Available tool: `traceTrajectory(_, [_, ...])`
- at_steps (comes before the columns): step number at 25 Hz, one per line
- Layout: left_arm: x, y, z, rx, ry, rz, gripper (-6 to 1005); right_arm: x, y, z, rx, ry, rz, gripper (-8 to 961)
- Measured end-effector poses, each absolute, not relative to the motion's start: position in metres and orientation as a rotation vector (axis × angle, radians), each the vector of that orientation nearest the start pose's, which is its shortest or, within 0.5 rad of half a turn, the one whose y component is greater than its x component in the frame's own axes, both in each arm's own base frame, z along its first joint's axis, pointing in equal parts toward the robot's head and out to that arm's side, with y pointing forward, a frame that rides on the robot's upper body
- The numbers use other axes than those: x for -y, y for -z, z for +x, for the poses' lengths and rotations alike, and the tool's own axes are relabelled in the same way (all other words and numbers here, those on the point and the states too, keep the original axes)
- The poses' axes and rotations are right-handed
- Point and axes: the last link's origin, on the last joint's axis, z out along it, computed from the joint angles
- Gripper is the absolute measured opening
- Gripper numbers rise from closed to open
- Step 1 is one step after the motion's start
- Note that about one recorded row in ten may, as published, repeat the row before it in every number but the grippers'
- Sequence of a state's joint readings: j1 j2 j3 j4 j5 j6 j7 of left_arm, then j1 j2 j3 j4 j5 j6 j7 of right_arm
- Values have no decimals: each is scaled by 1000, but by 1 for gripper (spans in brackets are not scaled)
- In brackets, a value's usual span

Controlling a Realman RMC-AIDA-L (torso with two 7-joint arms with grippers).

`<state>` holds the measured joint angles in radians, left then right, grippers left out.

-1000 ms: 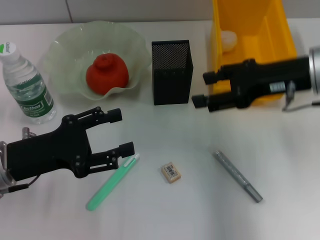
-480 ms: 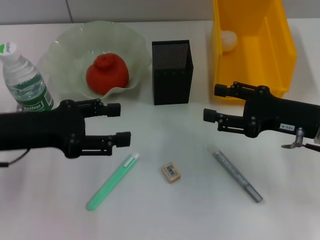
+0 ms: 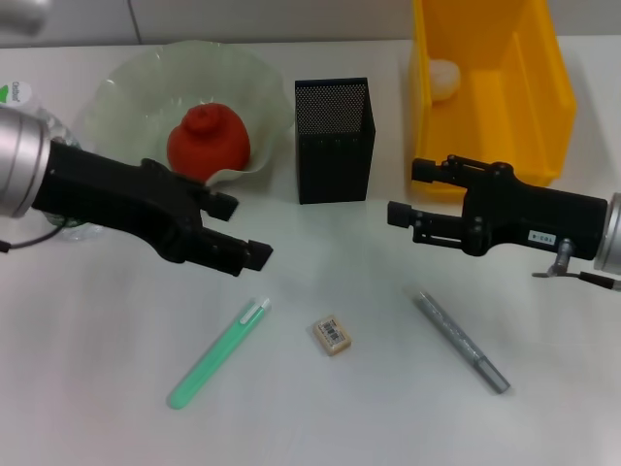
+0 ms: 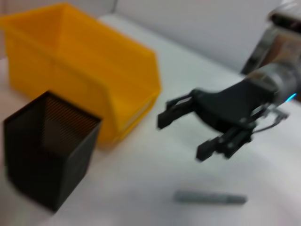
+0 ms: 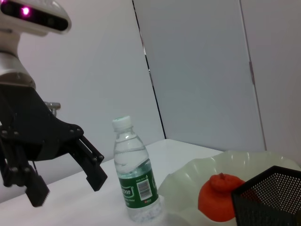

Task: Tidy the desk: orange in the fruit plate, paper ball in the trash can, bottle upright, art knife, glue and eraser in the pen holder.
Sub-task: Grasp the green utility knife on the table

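Orange sits in the fruit plate, knob up, just behind the left tool. Paper ball lies inside the trash can, behind the right tool. Bottle stands upright, cap on, at the left arm's outer side; in the head view the arm hides most of it, the right wrist view shows it whole next to the plate. Pen holder stands between plate and trash can, ahead of both tools and between them. Eraser lies flat on the tabletop, label up, nearer the robot than both tools, roughly midway between them. Green pen-shaped item lies diagonally, its white tip just below the left tool's fingertips, not touching. Grey pen-shaped item lies diagonally just below the right tool, apart from it. Which one is knife and which glue, cannot tell.

Left tool hovers above the tabletop in front of the plate, fingers spread, empty, pointing toward the middle. Right tool hovers in front of the trash can, fingers spread, empty, pointing toward the pen holder; the left wrist view shows it the same, above the grey item.
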<state>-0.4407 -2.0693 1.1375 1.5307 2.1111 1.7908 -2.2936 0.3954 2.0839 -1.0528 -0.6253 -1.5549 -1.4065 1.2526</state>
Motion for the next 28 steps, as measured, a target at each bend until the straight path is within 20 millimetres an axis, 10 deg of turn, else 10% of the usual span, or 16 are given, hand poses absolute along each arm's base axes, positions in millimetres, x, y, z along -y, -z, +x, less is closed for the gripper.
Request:
traceTrajectory(11, [-302, -14, -147, 913, -442, -2792, 799, -327, 32, 255, -573, -853, -2577, 759])
traceTrajectory(28, [-315, 23, -166, 1011, -507, -2755, 798, -325, 42, 255, -497, -840, -2600, 759])
